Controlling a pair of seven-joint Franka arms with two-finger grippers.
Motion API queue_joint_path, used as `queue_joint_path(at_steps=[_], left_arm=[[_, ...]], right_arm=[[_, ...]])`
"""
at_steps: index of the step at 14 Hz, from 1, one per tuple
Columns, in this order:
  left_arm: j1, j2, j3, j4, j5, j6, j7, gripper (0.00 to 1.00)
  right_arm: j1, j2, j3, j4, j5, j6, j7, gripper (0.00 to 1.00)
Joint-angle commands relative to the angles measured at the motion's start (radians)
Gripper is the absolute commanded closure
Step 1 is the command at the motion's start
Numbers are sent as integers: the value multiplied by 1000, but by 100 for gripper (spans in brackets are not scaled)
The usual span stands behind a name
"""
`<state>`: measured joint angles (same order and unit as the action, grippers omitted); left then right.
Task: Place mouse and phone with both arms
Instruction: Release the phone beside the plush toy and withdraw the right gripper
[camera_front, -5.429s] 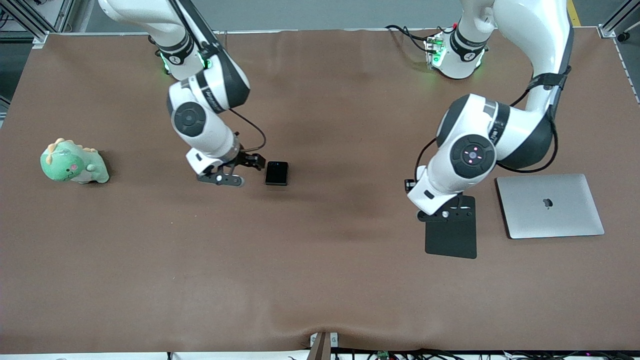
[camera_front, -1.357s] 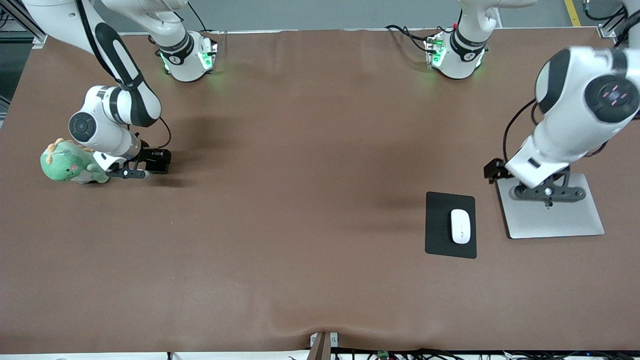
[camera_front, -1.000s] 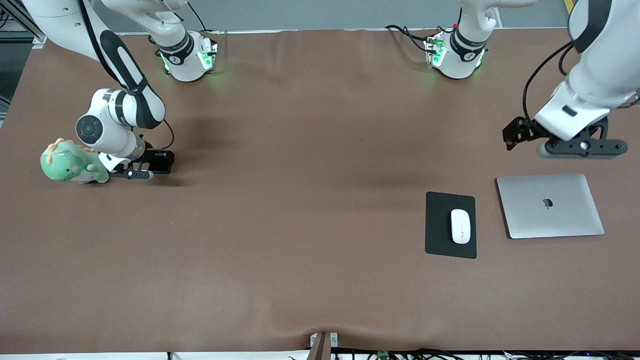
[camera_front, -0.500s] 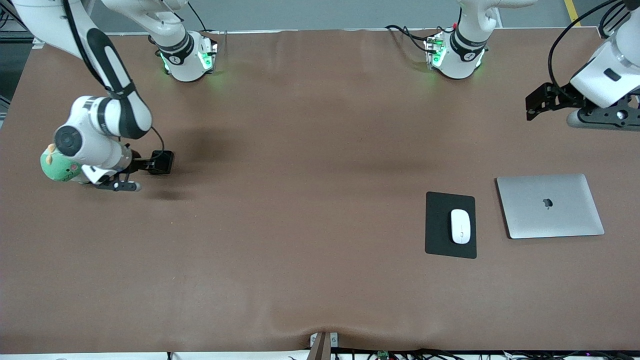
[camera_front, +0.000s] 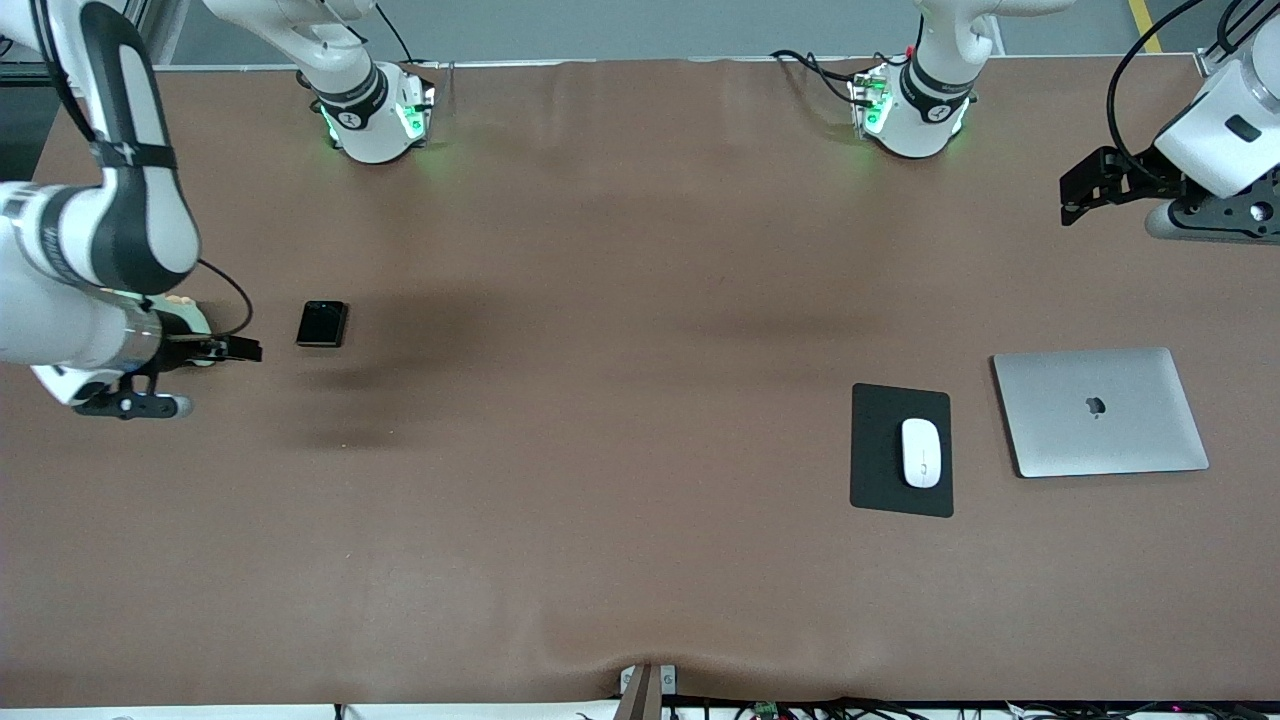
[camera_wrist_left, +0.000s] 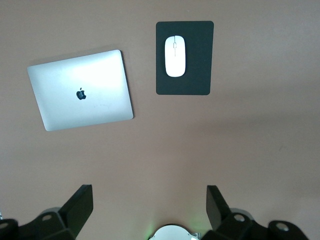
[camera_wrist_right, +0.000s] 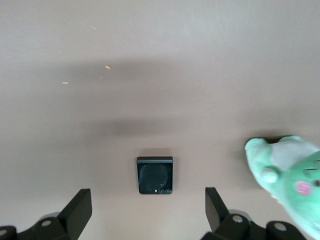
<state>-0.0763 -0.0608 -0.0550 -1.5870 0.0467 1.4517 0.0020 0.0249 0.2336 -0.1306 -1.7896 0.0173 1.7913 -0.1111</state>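
The glossy black phone (camera_front: 322, 323) lies flat on the brown table toward the right arm's end; it also shows in the right wrist view (camera_wrist_right: 155, 175). My right gripper (camera_front: 238, 349) is open and empty, up over the table between the phone and a green plush. The white mouse (camera_front: 921, 452) lies on a black pad (camera_front: 880, 490) and shows in the left wrist view (camera_wrist_left: 175, 49). My left gripper (camera_front: 1080, 190) is open and empty, high over bare table at the left arm's end.
A closed silver laptop (camera_front: 1100, 412) lies beside the pad, also in the left wrist view (camera_wrist_left: 80, 90). The green plush (camera_wrist_right: 287, 175) sits beside the phone, mostly hidden under the right arm in the front view. The robot bases (camera_front: 370, 110) stand along the table's back edge.
My right gripper has let go of the phone, which now lies on the table, and has lifted away toward the plush. My left gripper has risen and moved well away from the laptop.
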Motion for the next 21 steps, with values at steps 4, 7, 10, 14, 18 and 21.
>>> queue_joint_path(at_steps=[4, 7, 10, 14, 18, 21], left_arm=[[1, 47, -3, 67, -18, -11, 0, 0], [6, 45, -3, 67, -18, -13, 1, 0], [7, 48, -2, 67, -13, -13, 1, 0], [9, 52, 4, 68, -18, -13, 12, 0], [12, 53, 6, 67, -18, -13, 15, 0], [12, 59, 6, 67, -16, -11, 16, 0]], right_arm=[[-33, 66, 35, 399, 1, -335, -88, 0], [-29, 63, 37, 542, -2, -354, -87, 0], [-25, 30, 42, 570, 23, -383, -85, 0], [-19, -55, 34, 556, 29, -475, -85, 0], [-19, -147, 32, 446, 26, -529, -85, 0], [-22, -232, 9, 311, 24, -475, -87, 0]])
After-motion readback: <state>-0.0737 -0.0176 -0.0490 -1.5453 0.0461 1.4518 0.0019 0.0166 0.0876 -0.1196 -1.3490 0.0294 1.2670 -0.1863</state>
